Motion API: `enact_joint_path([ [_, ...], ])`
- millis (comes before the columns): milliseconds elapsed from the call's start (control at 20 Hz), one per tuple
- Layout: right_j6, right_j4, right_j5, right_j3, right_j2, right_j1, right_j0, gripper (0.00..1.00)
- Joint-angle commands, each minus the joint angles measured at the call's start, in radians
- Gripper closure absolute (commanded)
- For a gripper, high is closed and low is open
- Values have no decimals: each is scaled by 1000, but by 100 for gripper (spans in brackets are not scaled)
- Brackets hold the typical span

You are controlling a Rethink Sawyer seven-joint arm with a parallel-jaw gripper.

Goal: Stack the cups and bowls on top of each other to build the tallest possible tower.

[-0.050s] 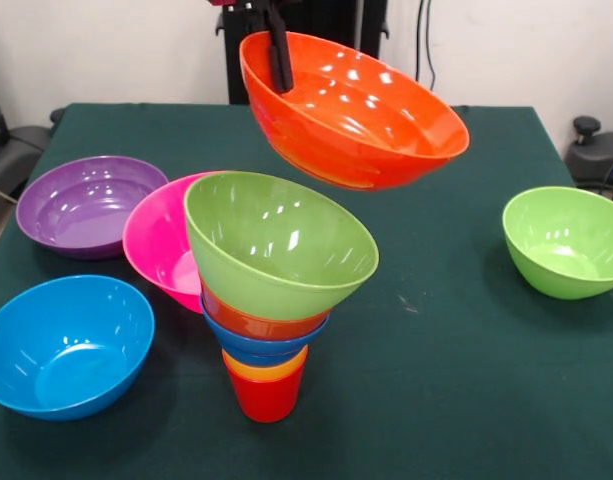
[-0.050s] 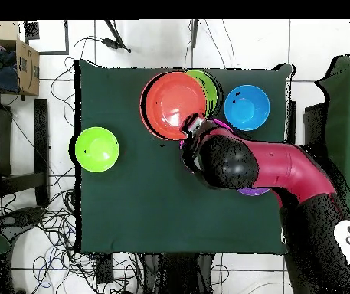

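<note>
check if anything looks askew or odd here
The lime green bowl topping the tower sits tilted down to the right, not level. The large orange-red bowl, held by the pincer, also hangs tilted.

Non-task items: table and surroundings

Table (image 1: 466, 400), dark green cloth top, fills most of the front view; sits centre in the overhead view. White tiled floor (image 2: 315, 46) around it. Tangled black cables (image 2: 47, 253) at the overhead view's lower left. Cardboard box (image 2: 26, 65) at upper left. Dark equipment base at right edge of front view.
</note>
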Motion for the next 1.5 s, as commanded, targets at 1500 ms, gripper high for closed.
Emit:
enact_joint_path([
  [1500,-141,-99,-27,-146,90,204,-52,100],
])
